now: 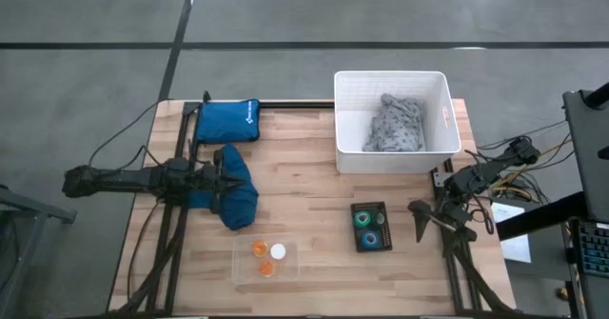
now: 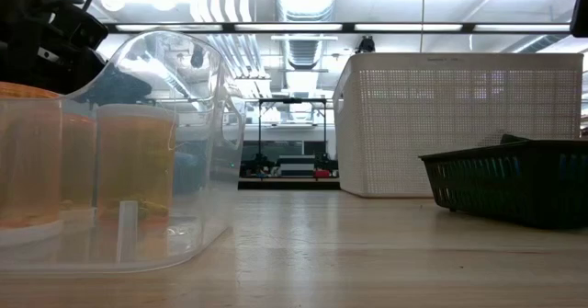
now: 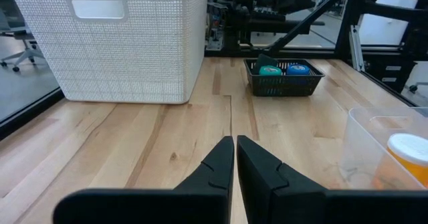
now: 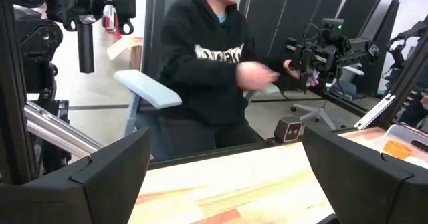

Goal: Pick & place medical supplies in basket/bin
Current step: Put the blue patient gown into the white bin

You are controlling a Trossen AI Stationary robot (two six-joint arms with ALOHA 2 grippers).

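Overhead and low views share the white tub [image 1: 392,157].

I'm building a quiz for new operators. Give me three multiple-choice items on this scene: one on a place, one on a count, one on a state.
1. Where is the pale grey patterned cloth?
A. In the large white plastic tub
B. On the blue zip pouch
C. In the small black basket

2. How many tape rolls sit in the small black basket?
A. One
B. Two
C. Four

3. How does the right gripper stand?
A. Shut on a cap
B. Shut, empty
C. Open, empty

Answers:
1. A: the cloth lies inside the tub.
2. B: one green, one blue in the basket.
3. C: the right gripper fingers spread wide.
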